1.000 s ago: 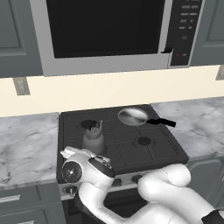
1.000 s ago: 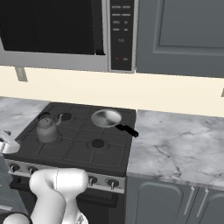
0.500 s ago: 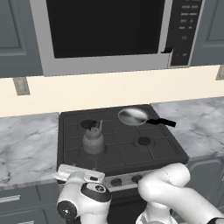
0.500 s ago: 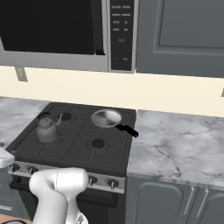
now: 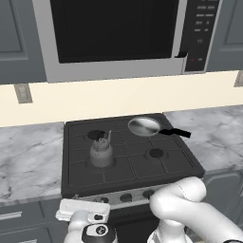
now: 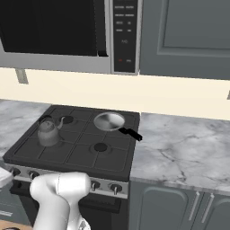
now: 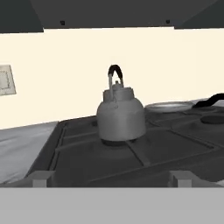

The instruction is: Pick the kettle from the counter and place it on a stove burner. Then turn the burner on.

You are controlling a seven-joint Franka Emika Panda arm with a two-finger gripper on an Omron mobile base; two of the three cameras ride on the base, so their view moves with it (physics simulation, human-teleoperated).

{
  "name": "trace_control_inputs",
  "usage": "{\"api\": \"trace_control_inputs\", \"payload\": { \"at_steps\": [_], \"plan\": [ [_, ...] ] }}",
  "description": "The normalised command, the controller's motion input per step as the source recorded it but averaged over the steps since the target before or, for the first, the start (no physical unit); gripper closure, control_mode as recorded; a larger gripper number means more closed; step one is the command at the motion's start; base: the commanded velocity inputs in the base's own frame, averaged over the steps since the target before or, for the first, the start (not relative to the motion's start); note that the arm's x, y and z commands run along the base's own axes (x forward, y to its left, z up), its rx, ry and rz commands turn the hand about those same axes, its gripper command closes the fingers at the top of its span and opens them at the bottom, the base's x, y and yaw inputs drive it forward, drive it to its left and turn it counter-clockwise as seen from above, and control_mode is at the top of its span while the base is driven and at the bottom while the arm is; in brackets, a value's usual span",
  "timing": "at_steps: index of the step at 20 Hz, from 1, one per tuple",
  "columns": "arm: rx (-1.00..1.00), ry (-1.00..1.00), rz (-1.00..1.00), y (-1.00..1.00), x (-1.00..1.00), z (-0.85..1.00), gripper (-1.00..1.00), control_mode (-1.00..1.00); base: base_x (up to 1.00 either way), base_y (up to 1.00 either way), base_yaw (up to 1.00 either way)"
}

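Left base view
Kettle: the kettle [image 5: 101,152] is sitting upright on the front left stove burner [image 5: 101,163]; its body is a squat grey dome, with a thin black handle arching over the top.
Frying pan: the frying pan [image 5: 144,126] is lying on the back right of the stove [image 5: 176,163], its black handle pointing right.
Counter: the counter [image 5: 28,152] is lying on both sides of the stove.
Microwave: the microwave [image 5: 118,33] is hanging above.

Right base view
Kettle: the kettle [image 6: 48,132] is standing on the left side of the stove [image 6: 67,155], well apart from the frying pan [image 6: 109,121].
Counter: the marble counter [image 6: 184,155] is stretching to the right.

Hand view
Kettle: the kettle [image 7: 120,113] is standing ahead, in the middle, on the stove burner [image 7: 116,142]; the spout cannot be told.
Gripper: the gripper [image 7: 112,179] is low at the stove's front edge, the fingers [image 7: 42,178] standing wide apart and holding nothing.
Frying pan: the frying pan [image 7: 168,106] is showing behind, to the right.
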Motion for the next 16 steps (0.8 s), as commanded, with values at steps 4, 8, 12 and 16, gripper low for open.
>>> {"api": "trace_control_inputs", "payload": {
  "at_steps": [4,8,12,16],
  "plan": [
    [-0.07,-0.07,0.01,0.13,-0.08,-0.43,-1.00,-1.00,0.00,0.00,0.00],
    [-0.07,-0.03,0.00,0.12,0.00,-0.47,-1.00,-1.00,0.00,0.00,0.00],
    [-0.05,-0.02,0.00,0.16,0.00,-0.49,-1.00,-1.00,0.00,0.00,0.00],
    [-0.04,0.00,0.00,0.21,0.00,-0.48,-1.00,-1.00,0.00,0.00,0.00]
  ]
}}
